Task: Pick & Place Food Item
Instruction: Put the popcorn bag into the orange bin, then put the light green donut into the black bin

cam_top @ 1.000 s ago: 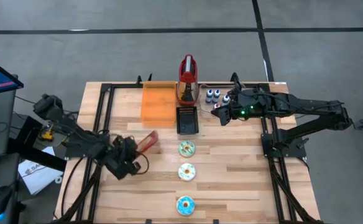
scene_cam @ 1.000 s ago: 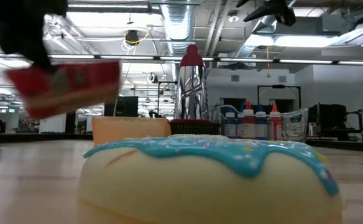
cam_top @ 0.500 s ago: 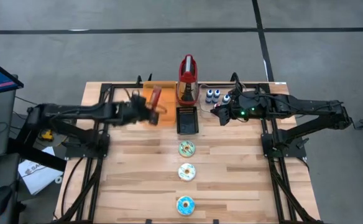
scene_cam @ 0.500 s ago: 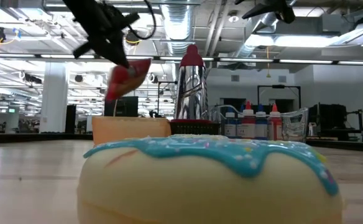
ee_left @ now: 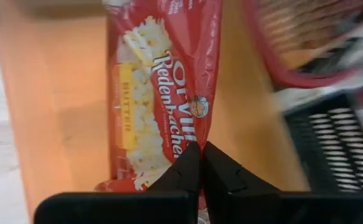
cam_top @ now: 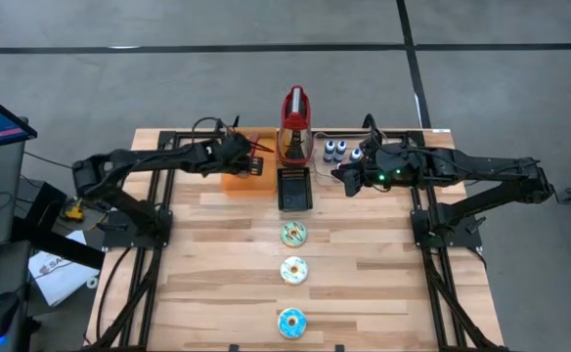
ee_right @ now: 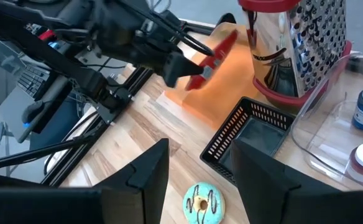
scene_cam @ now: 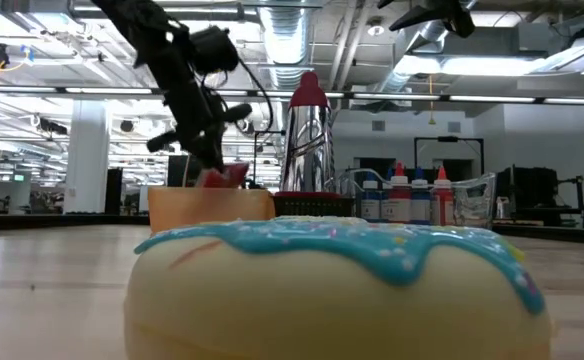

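Over the orange board [cam_top: 239,166], at eleven o'clock from the table's middle, the left gripper [cam_top: 253,162] is pinched tight on the red packet [ee_left: 163,87].
It looks light, crinkly, slippery; an edge grip suits it. The right gripper [ee_right: 197,163], at one o'clock, waits, fingers apart.

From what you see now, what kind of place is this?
Probably a robotics lab in an industrial hall: a wooden slatted table carrying two dark robot arms, exposed silver ceiling ducts with strip lights, and a grey concrete floor.
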Action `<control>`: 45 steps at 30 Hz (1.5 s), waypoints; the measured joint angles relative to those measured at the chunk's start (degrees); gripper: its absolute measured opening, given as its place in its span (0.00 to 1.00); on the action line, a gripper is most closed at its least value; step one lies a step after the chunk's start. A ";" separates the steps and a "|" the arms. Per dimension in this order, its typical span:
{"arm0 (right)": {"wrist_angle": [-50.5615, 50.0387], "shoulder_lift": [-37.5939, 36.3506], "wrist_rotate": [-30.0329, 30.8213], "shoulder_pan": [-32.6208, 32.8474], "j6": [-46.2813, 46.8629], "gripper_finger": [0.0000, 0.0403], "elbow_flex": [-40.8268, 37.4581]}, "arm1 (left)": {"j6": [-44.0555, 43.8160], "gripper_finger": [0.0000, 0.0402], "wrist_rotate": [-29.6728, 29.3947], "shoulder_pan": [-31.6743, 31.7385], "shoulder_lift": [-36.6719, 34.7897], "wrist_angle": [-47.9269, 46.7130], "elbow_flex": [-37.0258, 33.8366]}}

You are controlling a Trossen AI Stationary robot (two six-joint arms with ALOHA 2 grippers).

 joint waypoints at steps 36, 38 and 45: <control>14.15 2.72 -0.39 18.30 31.51 0.41 -20.80 | 23.74 0.40 29.00 -6.64 -36.64 6.79 -5.22; 15.96 4.89 -0.30 18.88 34.20 0.41 -21.31 | 23.45 0.40 27.37 -10.79 -39.22 6.73 -6.92; 26.24 13.48 0.96 19.36 29.75 0.41 -16.14 | 20.44 0.40 14.20 -27.74 -42.93 6.57 -13.08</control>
